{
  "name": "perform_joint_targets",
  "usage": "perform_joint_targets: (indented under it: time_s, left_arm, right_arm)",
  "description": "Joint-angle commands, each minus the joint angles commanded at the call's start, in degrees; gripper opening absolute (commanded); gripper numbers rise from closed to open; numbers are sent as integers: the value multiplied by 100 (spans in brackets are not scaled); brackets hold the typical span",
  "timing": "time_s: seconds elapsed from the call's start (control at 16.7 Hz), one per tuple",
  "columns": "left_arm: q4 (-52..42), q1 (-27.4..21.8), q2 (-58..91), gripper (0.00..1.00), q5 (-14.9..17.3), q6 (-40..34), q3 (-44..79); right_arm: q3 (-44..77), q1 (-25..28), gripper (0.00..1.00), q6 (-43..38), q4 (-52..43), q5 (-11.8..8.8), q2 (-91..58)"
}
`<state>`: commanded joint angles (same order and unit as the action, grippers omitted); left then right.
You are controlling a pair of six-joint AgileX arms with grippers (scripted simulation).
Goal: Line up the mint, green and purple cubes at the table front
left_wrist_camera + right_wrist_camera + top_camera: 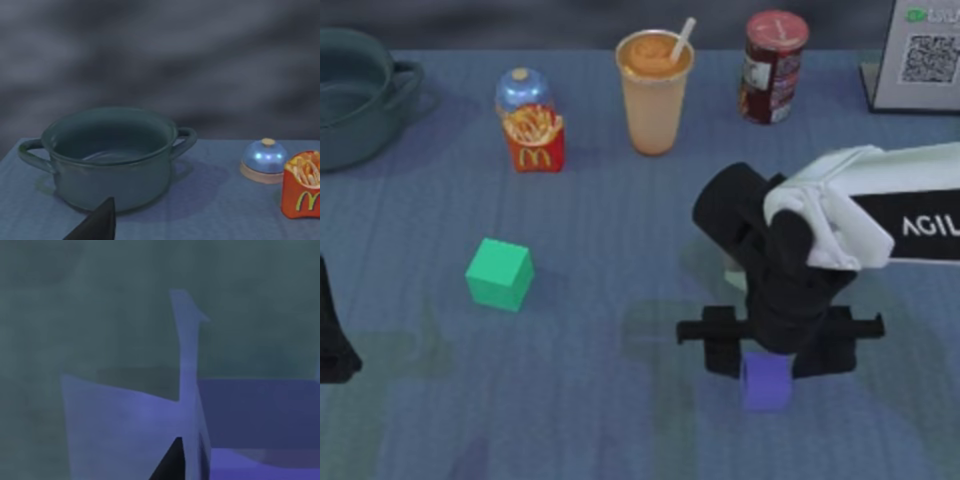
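Blue-grey woven table (pixel 600 250); right gripper (pixel 765 375) fingers hold purple cube (pixel 765 385).

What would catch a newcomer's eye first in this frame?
The right arm's hand reaches down over the purple cube near the table's front, right of centre. The green cube sits alone at left-centre, and a fries box, drink cup and can line the back.
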<state>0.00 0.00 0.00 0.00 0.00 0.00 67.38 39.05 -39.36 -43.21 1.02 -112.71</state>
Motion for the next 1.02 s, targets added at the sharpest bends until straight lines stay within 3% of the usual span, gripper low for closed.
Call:
perform_joint_targets:
  time_s: [0.12,0.18,0.72,1.02]
  left_arm:
    - [0,0,0,100,0,0,0]
    - [0,0,0,100,0,0,0]
    - [0,0,0,100,0,0,0]
    - [0,0,0,100,0,0,0]
  right_arm:
    - [0,0,98,0,0,0,0]
    - [0,0,100,0,0,0,0]
    - [17,-5,100,1,-21,0,11]
    - [503,36,100,-14,-889,-7,363]
